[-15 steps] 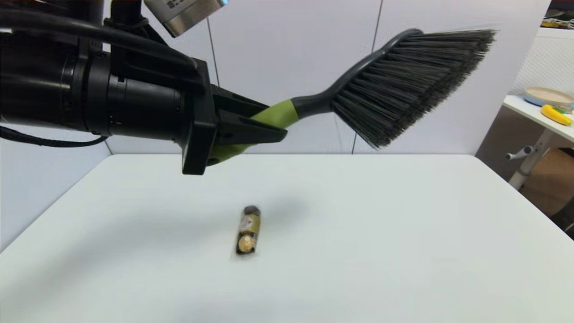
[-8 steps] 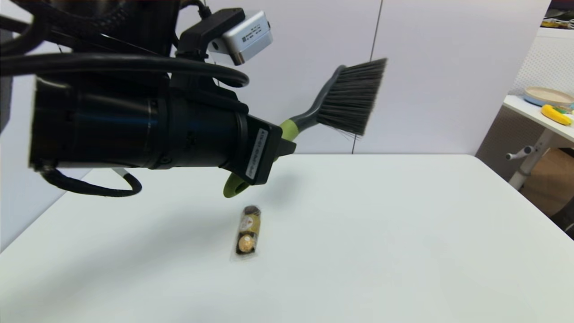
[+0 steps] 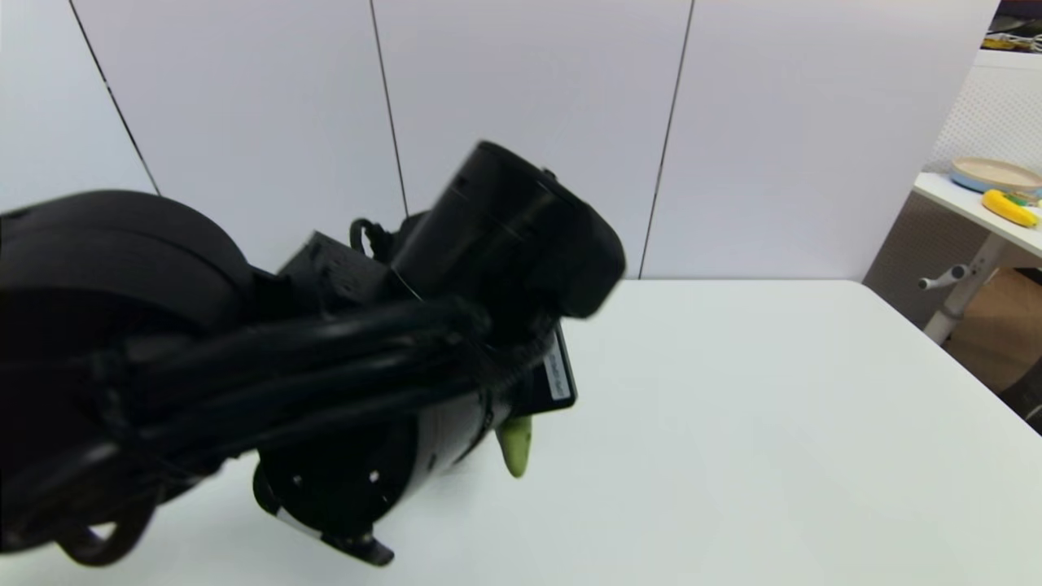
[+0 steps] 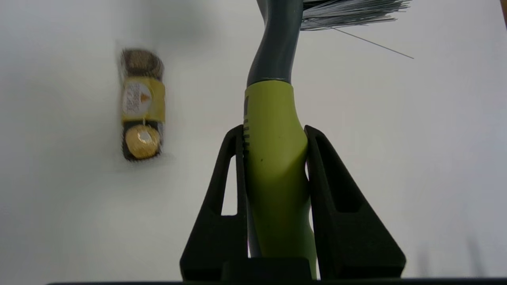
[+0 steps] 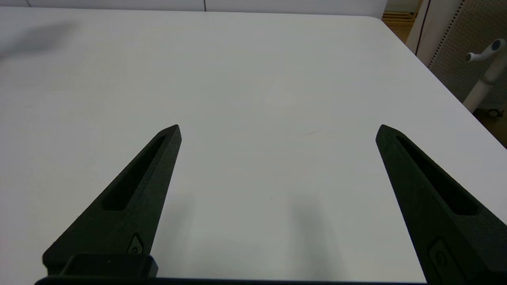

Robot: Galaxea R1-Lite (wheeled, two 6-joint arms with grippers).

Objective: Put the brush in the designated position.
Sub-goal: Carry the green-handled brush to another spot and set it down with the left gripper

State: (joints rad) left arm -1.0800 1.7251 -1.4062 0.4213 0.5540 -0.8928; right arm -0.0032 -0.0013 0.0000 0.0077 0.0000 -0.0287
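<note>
Brush (image 4: 273, 158) sits gripped by its lime-green handle between the left hand's (image 4: 273, 132) two fingers, held above the counter (image 4: 416, 158), bristles pointing away from the wrist; a chocolate pack (image 4: 141, 105) lies on the counter beside it; the right hand (image 5: 277, 130) hovers over bare counter, fingers spread wide.

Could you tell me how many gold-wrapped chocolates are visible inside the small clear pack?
1 clearly: a gold ball at one end of the small clear pack on the white table. The label band hides others.

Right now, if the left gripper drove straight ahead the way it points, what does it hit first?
Probably the table: the left gripper, shut on the brush, faces it. The chocolate pack lies off to one side. Depth unclear.
</note>
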